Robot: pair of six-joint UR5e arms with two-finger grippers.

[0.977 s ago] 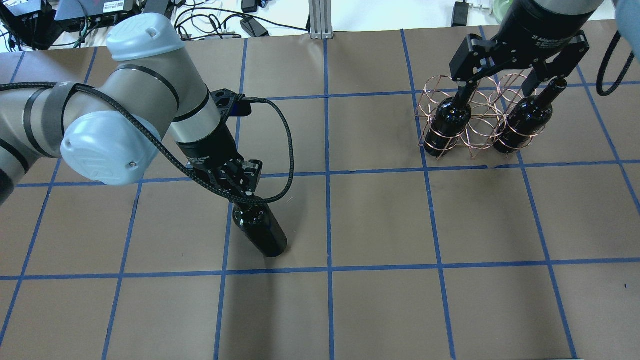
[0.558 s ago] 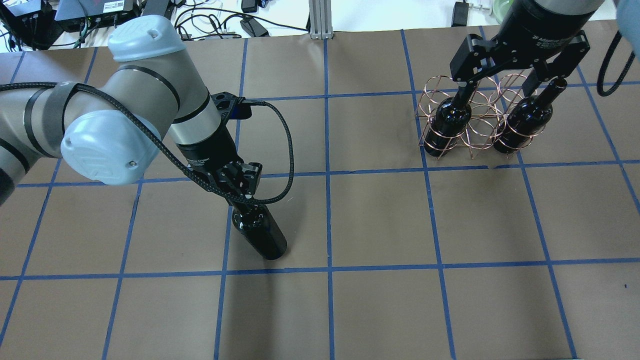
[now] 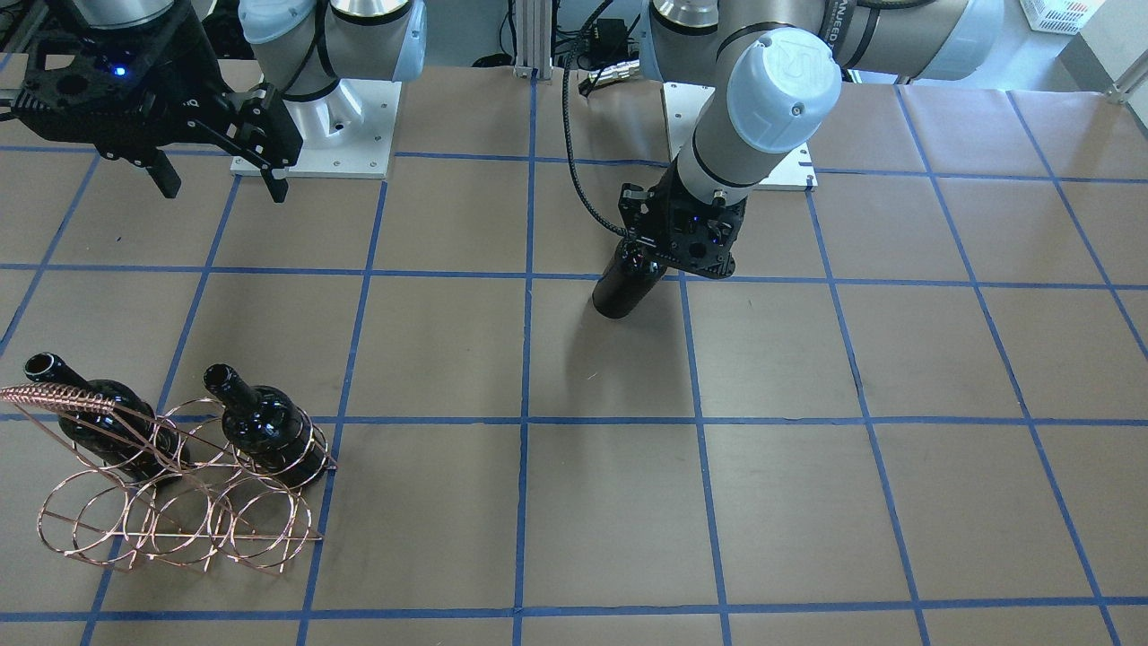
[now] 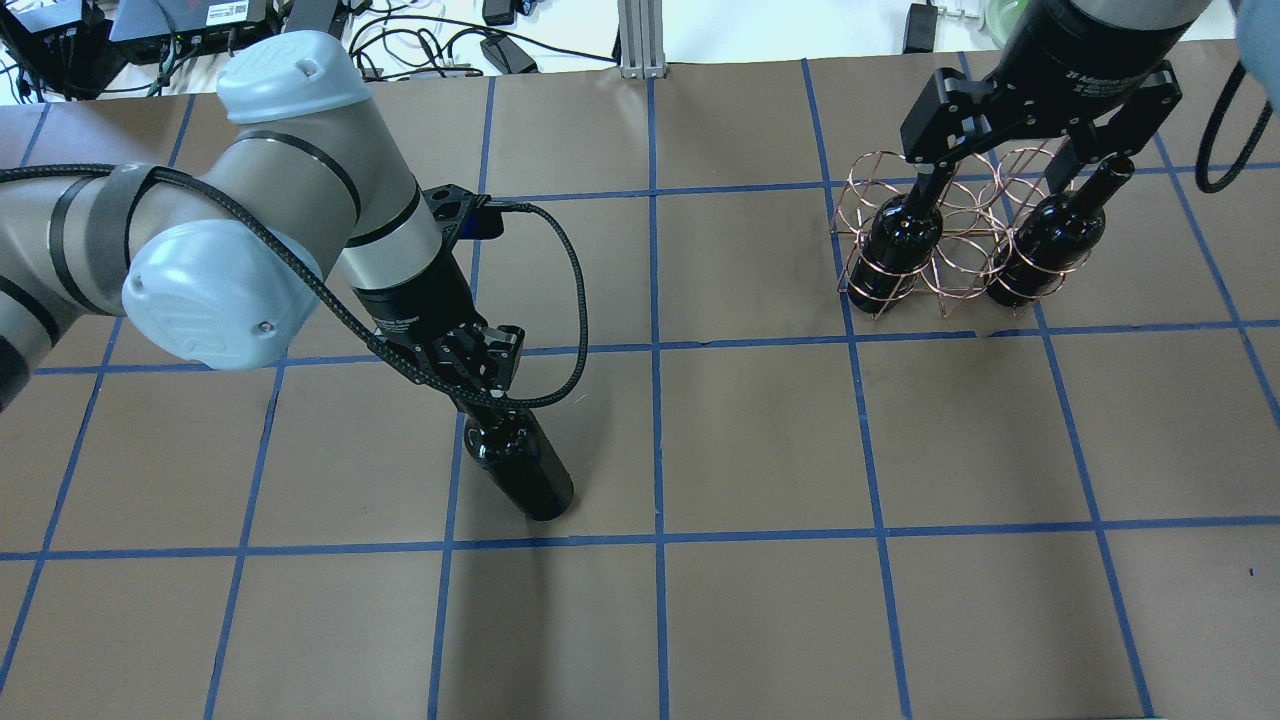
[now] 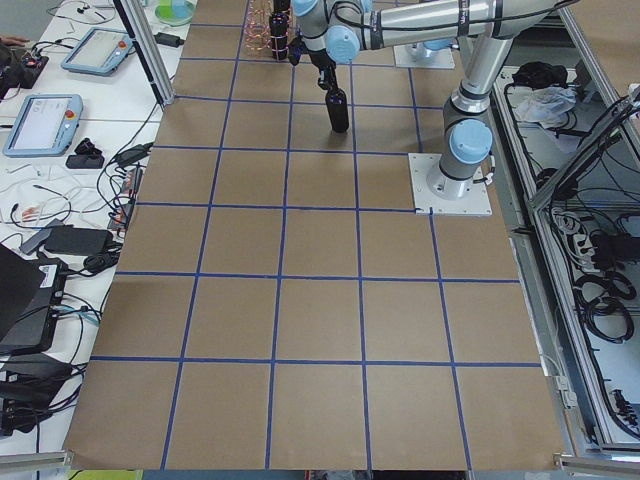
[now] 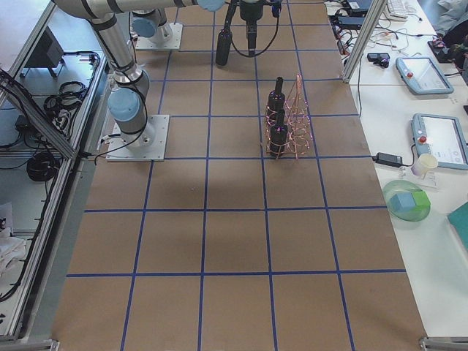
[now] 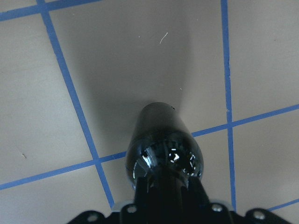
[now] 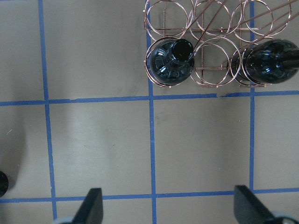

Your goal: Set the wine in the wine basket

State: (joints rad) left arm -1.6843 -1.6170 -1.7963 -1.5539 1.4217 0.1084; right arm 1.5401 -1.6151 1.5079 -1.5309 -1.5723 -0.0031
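The left pincer (image 4: 486, 392) is clamped on the neck of the wine (image 4: 525, 475), which is held tilted, well apart from the wine basket (image 4: 958, 262), whose outer rings hold two other bottles (image 4: 900, 240) and above which the right pincer (image 4: 1000, 180) hangs spread wide, gripping nothing.

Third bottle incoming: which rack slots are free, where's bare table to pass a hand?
In the wine basket, the middle ring between the two racked bottles is empty, as is the row farther from the robot. Bare table runs between the held wine and the basket. Crowded: right gripper hangs open high near the basket; left gripper grips the wine's neck.
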